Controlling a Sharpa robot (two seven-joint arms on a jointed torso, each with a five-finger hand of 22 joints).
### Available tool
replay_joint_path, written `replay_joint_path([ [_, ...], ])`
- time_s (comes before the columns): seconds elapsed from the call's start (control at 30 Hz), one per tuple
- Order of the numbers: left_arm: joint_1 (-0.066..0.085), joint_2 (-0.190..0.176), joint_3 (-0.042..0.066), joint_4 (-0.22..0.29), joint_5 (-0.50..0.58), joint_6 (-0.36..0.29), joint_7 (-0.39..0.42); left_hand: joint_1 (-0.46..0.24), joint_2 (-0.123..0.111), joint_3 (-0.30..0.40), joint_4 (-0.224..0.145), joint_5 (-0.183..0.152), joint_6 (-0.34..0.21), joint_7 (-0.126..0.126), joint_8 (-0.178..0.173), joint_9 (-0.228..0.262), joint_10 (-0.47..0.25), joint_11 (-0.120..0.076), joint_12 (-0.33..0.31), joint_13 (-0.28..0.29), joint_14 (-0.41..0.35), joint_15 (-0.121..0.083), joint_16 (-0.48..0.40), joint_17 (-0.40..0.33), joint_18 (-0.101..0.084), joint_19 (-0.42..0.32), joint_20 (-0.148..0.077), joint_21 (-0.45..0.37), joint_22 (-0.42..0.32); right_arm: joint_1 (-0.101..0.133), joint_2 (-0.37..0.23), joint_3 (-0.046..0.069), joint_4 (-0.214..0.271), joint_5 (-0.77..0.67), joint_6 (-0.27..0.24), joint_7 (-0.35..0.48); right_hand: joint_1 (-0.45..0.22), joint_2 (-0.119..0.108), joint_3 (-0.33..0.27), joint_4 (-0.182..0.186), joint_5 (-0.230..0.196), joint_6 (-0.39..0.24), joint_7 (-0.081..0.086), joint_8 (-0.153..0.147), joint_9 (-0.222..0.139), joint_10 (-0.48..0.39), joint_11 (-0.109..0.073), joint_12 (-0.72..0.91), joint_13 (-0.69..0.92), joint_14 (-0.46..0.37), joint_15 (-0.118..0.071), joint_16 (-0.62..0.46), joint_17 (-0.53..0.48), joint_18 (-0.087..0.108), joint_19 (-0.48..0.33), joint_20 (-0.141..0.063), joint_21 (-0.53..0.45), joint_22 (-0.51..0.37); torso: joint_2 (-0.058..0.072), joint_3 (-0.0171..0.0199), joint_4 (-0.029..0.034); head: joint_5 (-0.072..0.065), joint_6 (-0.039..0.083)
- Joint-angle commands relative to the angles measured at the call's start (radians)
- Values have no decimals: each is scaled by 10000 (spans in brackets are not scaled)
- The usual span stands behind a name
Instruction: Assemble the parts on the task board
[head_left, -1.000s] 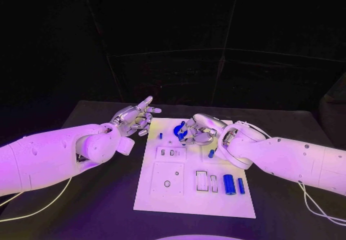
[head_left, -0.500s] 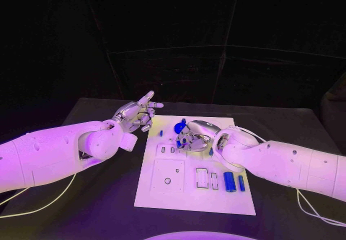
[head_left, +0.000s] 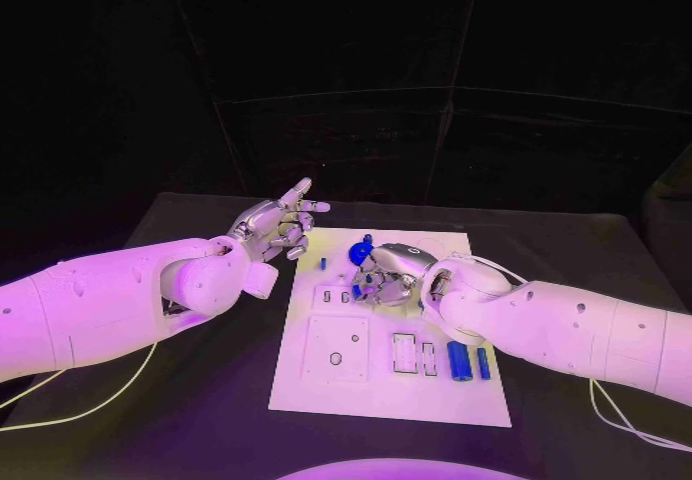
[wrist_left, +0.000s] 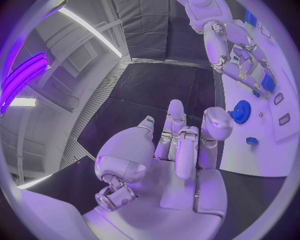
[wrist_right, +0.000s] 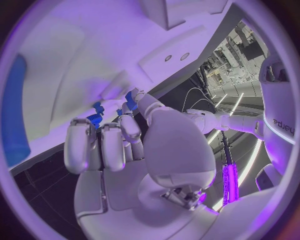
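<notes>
Head view is showing the right hand (head_left: 387, 272) resting over the far part of the white task board (head_left: 353, 385), fingers curled around a small blue part (wrist_right: 95, 119) (exact grip unclear). Beside the board, the left hand (head_left: 277, 228) is hovering released, fingers apart. A blue gear (wrist_left: 240, 110) is standing on the board.

Over the white rectangular task board (head_left: 387, 400) on the black counter (head_left: 202, 400), the right hand (head_left: 387, 272) seems to grip a small blue part (head_left: 361, 244); the left hand (head_left: 280, 226) hovers beside the board, fingers (head_left: 296, 192) spread
</notes>
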Motion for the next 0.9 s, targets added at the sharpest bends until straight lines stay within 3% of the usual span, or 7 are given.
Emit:
replay_joint_path([
  [0.03, 16, 21, 9, 10, 55, 29, 112, 44, 41, 11, -56, 52, -45, -23, 33, 15, -56, 15, -29, -9, 861, 56, -66, 2142, 133, -87, 0, -55, -9, 7, 33, 4, 11, -393, 176, -251, 10, 118, -74, 3, 31, 105, -46, 28, 11, -55, 1, -39, -10, 611, 57, 9, 532, -57, 32, -7, 26, -12, -6, 1, 1, 8, -9],
  [0.9, 15, 60, 8, -47, 37, 101, -20, 53, 33, 5, -82, 52, -48, -25, 38, 20, -52, 14, -52, -30, 863, 55, -64, 2146, 132, -80, 1, -52, -4, -7, 45, 4, 91, -677, 502, -761, -22, 34, -189, 17, 32, -81, 10, -111, -43, -250, 31, -268, -217, 575, 66, -104, 401, -72, 61, -12, 49, 52, -5, -4, 3, 9, -40],
])
